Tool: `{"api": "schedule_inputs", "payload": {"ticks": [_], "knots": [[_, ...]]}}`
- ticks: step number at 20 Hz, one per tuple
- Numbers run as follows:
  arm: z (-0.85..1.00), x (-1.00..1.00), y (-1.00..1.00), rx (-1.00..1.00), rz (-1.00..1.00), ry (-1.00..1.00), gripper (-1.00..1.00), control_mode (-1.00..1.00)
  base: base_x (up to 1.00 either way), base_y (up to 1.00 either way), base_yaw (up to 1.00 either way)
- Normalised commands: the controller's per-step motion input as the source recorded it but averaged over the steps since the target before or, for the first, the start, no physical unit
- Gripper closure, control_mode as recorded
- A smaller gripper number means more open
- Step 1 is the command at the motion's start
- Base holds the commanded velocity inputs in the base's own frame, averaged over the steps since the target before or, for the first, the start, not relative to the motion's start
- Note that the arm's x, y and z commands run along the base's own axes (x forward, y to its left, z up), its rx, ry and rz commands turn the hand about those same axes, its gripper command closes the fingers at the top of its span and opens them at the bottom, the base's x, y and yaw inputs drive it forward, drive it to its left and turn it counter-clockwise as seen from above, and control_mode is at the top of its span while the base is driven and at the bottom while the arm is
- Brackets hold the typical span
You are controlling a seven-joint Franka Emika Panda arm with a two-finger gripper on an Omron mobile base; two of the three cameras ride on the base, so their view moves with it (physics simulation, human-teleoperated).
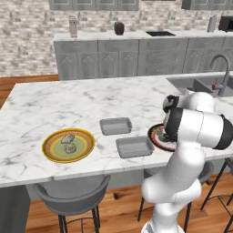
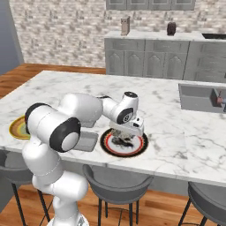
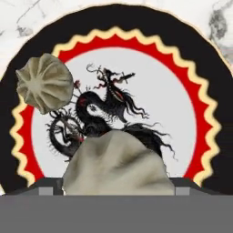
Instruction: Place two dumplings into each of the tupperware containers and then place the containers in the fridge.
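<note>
tool [image 3: 117, 184]: jaws apart, seemingly around a dumpling [image 3: 116, 164], over the black-and-red plate [image 2: 124, 143]
tupperware containers [image 1: 115, 125]: both empty
bench [image 1: 54, 107]: white marble

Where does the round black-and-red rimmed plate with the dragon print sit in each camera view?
Left base view: black-and-red rimmed plate at right of centre, partly behind the white arm.
Right base view: just below centre, under the gripper.
Hand view: spans nearly the whole picture.
Shared landmark: the white marble counter.
</note>
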Motion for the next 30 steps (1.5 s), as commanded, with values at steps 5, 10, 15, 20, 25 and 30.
{"api": "schedule_inputs", "payload": {"ticks": [5,10,15,20,25,30], "knots": [[0.40,-0.72,0.71,0.00,0.02,0.00,1.00,-1.00,0.00,0.00,0.00],[0.36,-0.66,0.81,0.00,0.03,0.00,1.00,-1.00,0.00,0.00,0.00],[0.42,-0.09,0.71,0.00,0.02,0.10,1.00,-1.00,0.00,0.00,0.00],[0.01,0.47,0.57,0.00,0.03,0.24,1.00,-1.00,0.00,0.00,0.00],[-0.02,0.57,0.31,0.00,0.00,0.25,1.00,-1.00,0.00,0.00,0.00],[-0.33,0.12,0.12,0.00,0.00,0.07,1.00,-1.00,0.00,0.00,0.00]]}}
